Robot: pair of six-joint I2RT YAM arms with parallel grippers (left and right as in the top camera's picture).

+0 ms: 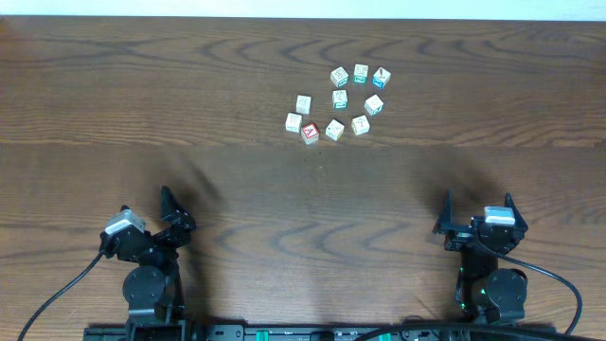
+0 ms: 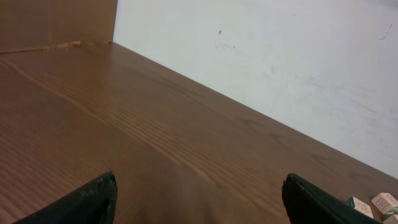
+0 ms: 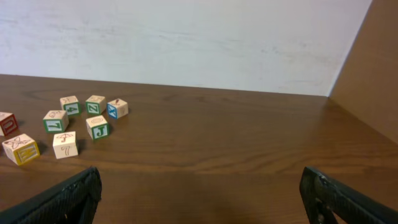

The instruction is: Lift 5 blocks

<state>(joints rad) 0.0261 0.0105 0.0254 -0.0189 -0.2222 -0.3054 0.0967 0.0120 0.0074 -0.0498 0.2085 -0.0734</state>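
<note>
Small square-edged wooden blocks (image 1: 340,98), cream-faced, cluster on the grained brown tabletop (image 1: 189,95) just beyond the red-faced cube (image 1: 310,133). Left pincer (image 2: 199,196) and right pincer (image 3: 199,193), well short of it, stand spread, empty.

Black arms (image 1: 154,248), trailing black cables (image 1: 68,282).

My left tool (image 1: 178,210) stands wide apart and empty, its wrist twisted, the arm folded low behind it. My right tool (image 1: 478,204) is spread just as wide, empty too, level and facing straight ahead from its own folded arm.
</note>
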